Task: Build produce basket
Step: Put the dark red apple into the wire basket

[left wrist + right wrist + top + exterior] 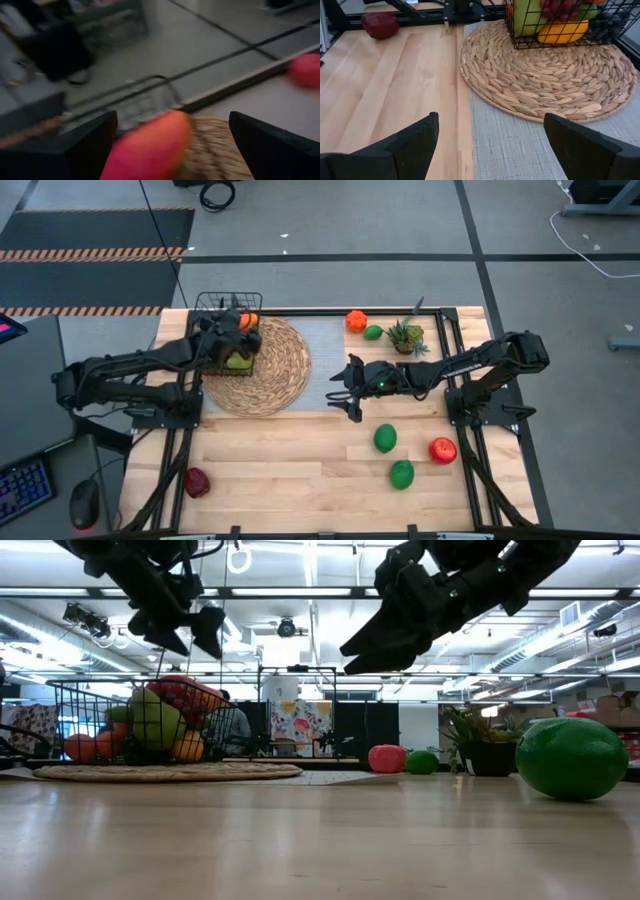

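The left gripper (240,320) hangs with fingers spread just above the basket (212,304), which sits heaped with produce (158,718) on the round straw mat (275,375). The right gripper (345,388), also spread and empty, hovers beside the mat's edge. Near it on the wooden table (290,470) lie two green limes (385,438), a red apple (442,449) and a spiky potted plant (405,335).

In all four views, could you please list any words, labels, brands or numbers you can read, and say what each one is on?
There are none that can be read.
The basket, the fruit in it, the woven mat and the bare table carry no lettering.
The low view shows a patterned panel in the room behind, too small and blurred to tell whether it bears text.
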